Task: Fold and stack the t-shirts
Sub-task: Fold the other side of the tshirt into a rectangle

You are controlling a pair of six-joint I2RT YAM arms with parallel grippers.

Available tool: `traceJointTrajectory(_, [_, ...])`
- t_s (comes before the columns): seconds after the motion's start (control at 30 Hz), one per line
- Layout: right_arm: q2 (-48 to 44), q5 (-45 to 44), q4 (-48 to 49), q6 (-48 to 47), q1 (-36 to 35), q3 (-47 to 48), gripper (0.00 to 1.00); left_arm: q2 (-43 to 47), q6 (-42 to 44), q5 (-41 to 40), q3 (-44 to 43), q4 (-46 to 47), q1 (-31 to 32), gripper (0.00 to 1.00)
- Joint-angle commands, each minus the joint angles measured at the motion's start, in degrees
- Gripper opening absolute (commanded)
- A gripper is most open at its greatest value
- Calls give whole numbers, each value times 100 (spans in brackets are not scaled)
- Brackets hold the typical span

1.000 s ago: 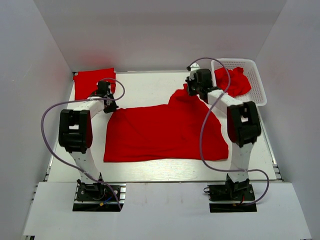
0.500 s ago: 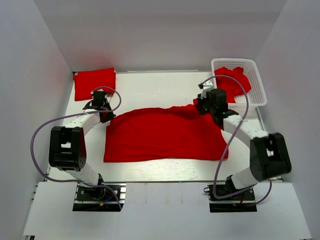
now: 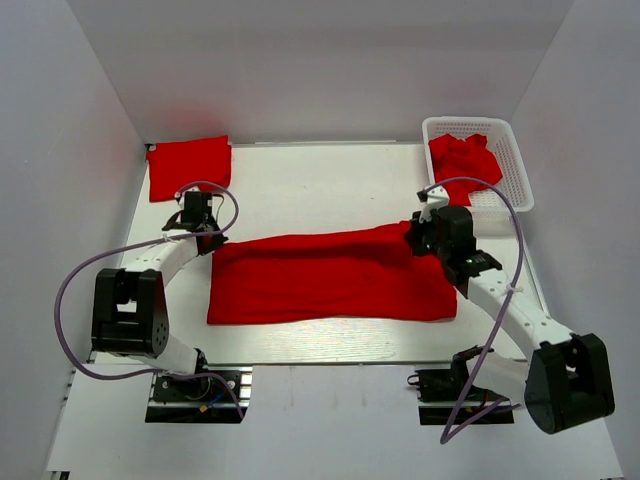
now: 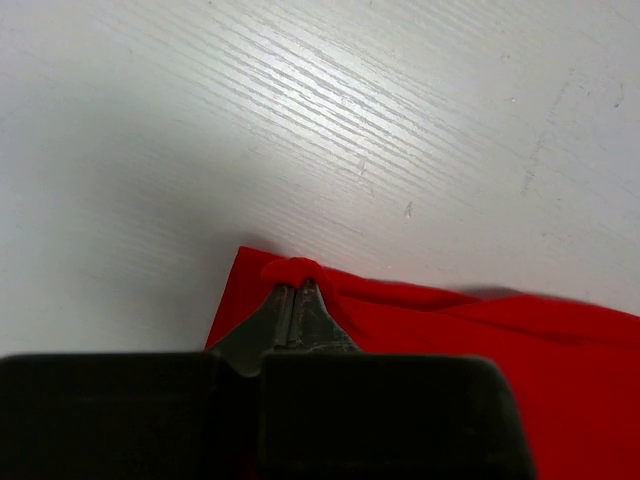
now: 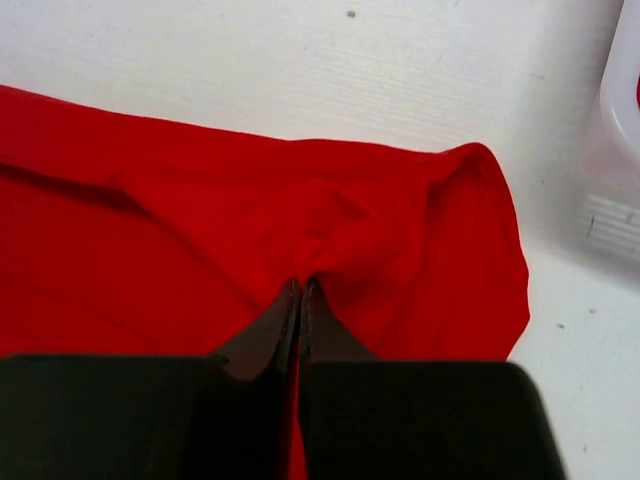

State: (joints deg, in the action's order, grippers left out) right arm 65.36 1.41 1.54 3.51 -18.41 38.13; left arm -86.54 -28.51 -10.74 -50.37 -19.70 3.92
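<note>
The left pincer (image 4: 296, 298) and right pincer (image 5: 302, 292), clamped tight on the shirt's (image 3: 330, 280) far corners, have drawn them nearward. The fold looks about half over.

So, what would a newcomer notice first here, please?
A large bright red cloth t-shirt spans the middle of the white table, the left gripper and right gripper shut on its far corners. A folded red t-shirt lies far left; a white plastic lattice basket far right holds crumpled red cloth.
</note>
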Motion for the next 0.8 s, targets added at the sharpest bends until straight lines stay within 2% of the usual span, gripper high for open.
traceJointTrajectory(0.0, [-331,-54,-354,150,-13,-138,0,383,-49,-244,1,-25,21,0])
traceJointTrajectory(0.2, [-603,26,-830,54,-39,-104,0,384,-102,-306,-105,-130,21,0])
traceJointTrajectory(0.37, [-762,253,-1077,387,-75,-305,0,384,-207,-358,62,-183,21,0])
traceJointTrajectory(0.57, [-972,263,-1595,1045,-83,-684,0,436,-260,-358,246,-235,21,0])
traceJointTrajectory(0.67, [-1061,-86,-2059,1939,-66,-912,0,436,-312,-288,300,-411,21,0])
traceJointTrajectory(0.7, [-1130,-114,-2183,2361,-83,-947,0,436,-313,-340,300,-481,21,2])
traceJointTrajectory(0.73, [-1157,-332,-2341,2487,-66,-991,10,489,-469,-410,352,-734,21,21])
traceJointTrajectory(0.77, [-1192,-482,-2604,2636,-66,-1096,29,489,-549,-498,352,-885,21,41])
